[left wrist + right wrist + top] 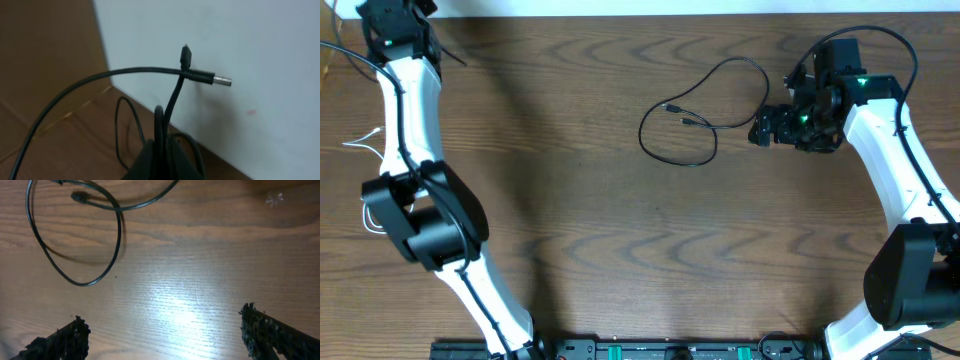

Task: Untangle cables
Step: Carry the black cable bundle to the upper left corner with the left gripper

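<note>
Overhead: looped black cable [680, 163] lying slack on the worktop [620, 270] right of centre, small plugs tucked inside the loop, one strand arching up and round toward the right fingers [760, 128]. Only there: white cable [362, 143] at the far left edge, beside the left arm [415, 130], well apart from the loop.

In the left wrist view alone, the grip itself: left fingers [162, 150] clenched on the held black cable [100, 77], up in the air, metal-tipped plug [222, 80] jutting sideways against the pale wall [260, 35], smaller plug [185, 50] sticking up where the strands cross. Hard by the worktop's back edge here, wall just beyond.

Closer in from the right wrist: right fingers spread wide, grasping nothing, over bare, brightly lit grain. Looped black cable [82, 284] up and to the left of them, near but not touching. Broad open wood across the middle and front of the worktop, below the loop.
</note>
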Action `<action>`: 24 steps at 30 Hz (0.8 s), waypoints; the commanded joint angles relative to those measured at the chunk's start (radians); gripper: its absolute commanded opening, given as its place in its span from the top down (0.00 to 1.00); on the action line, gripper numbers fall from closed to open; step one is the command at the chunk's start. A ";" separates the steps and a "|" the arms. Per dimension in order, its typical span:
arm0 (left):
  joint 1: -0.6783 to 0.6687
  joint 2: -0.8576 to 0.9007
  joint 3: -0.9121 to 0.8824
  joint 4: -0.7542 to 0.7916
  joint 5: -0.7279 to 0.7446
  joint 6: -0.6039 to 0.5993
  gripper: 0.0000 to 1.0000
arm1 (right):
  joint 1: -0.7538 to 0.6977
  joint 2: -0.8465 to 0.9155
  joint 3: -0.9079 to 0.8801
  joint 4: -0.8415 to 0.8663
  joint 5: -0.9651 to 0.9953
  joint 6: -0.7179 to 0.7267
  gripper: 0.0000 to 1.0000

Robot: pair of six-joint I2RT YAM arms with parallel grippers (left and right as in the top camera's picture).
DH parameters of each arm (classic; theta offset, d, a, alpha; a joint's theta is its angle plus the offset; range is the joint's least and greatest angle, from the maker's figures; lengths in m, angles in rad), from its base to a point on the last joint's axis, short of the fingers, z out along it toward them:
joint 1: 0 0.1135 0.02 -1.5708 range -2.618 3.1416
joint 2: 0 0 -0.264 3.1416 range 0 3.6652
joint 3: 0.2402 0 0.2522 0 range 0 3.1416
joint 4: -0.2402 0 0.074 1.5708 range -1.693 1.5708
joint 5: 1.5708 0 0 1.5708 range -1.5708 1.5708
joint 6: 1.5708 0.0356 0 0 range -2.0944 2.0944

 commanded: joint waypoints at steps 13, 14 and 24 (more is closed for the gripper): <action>0.021 0.278 0.017 0.055 -0.042 0.080 0.01 | 0.010 -0.003 -0.005 -0.010 -0.010 0.019 0.05; 0.020 0.286 0.016 0.047 -0.024 0.079 0.01 | 0.011 -0.003 -0.005 -0.010 -0.010 0.019 0.05; 0.006 0.227 0.019 0.055 -0.007 0.075 0.02 | 0.012 -0.003 -0.005 0.001 -0.010 0.026 0.05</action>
